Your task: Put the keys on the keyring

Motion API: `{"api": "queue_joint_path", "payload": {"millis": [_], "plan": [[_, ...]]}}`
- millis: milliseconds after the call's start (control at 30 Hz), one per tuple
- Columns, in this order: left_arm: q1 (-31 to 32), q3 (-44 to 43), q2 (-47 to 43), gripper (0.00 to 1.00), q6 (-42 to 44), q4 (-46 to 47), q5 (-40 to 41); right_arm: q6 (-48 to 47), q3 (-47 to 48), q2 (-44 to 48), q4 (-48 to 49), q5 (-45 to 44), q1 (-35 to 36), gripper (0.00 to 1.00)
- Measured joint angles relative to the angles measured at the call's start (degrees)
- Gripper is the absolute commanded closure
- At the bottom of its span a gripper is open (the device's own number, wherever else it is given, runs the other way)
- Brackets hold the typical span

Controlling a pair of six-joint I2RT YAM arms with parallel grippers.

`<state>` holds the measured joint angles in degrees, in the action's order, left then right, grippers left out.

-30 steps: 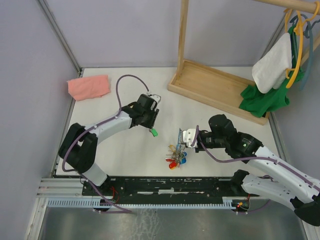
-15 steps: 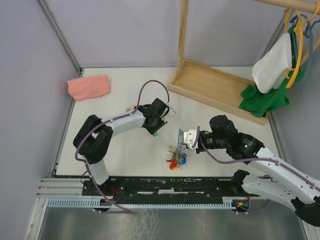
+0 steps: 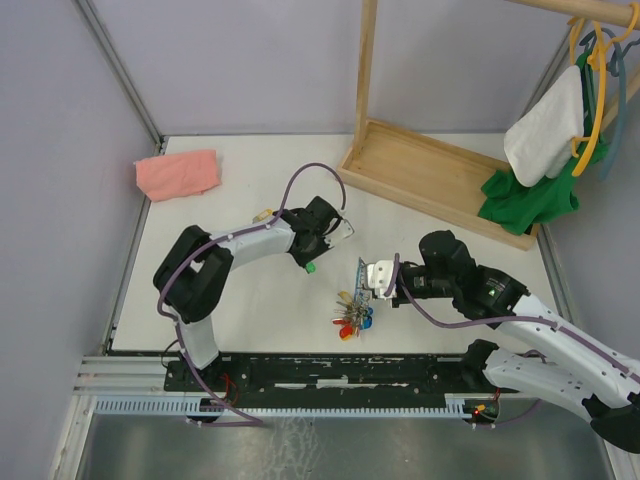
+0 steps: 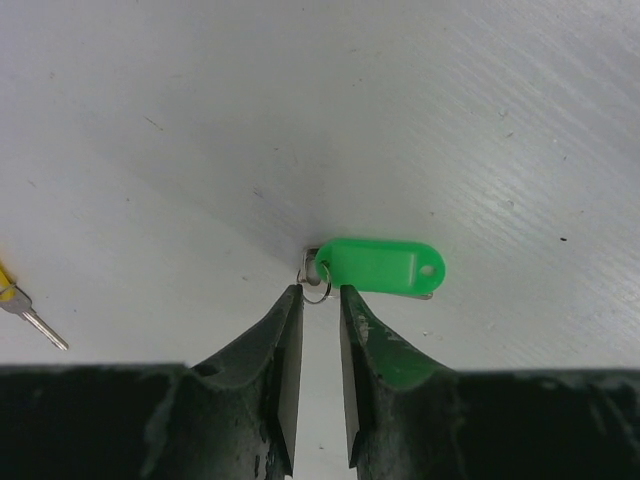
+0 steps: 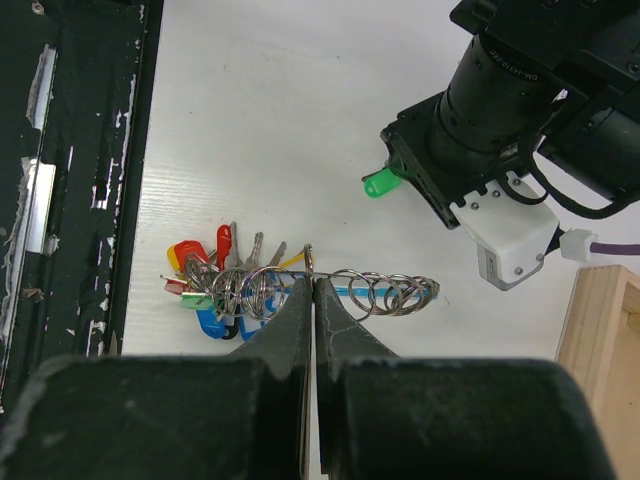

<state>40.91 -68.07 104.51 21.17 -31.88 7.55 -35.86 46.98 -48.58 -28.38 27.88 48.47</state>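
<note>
The green-headed key lies flat on the worktop, directly in front of the left gripper. Its long axis runs across the line of the jaws, not along it. The plastic head extends to the right in the left wrist view, and its small split ring sits at the left end, exactly at the gap between the 2 tips. These jaws stand a little apart, with only a narrow slot, and they do not clamp the ring yet.

So the coming grasp must take this small ring or the near end of the head, I think, because the head itself lies sideways.

The right gripper has its jaws pressed together on the wire of the keyring, with the coloured bunch hanging to 1 side. The left arm is clearly the nearer one to the green key. The yellow-headed key lies well apart.
</note>
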Motion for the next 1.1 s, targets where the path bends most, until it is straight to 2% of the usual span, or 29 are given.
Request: {"api": "queue_joint_path", "payload": {"millis": [767, 867, 1100], "plan": [[0.0, -2.9, 3.5, 0.74, 3.7, -2.3, 1.4, 0.0, 0.0, 0.2, 0.0, -0.1, 0.3, 0.99], [0.0, -3.0, 3.6, 0.79, 4.3, -2.4, 1.4, 0.0, 0.0, 0.2, 0.0, -0.1, 0.3, 0.99], [0.0, -3.2, 4.2, 0.97, 4.9, -2.3, 0.7, 0.0, 0.0, 0.2, 0.0, -0.2, 0.5, 0.99]]}}
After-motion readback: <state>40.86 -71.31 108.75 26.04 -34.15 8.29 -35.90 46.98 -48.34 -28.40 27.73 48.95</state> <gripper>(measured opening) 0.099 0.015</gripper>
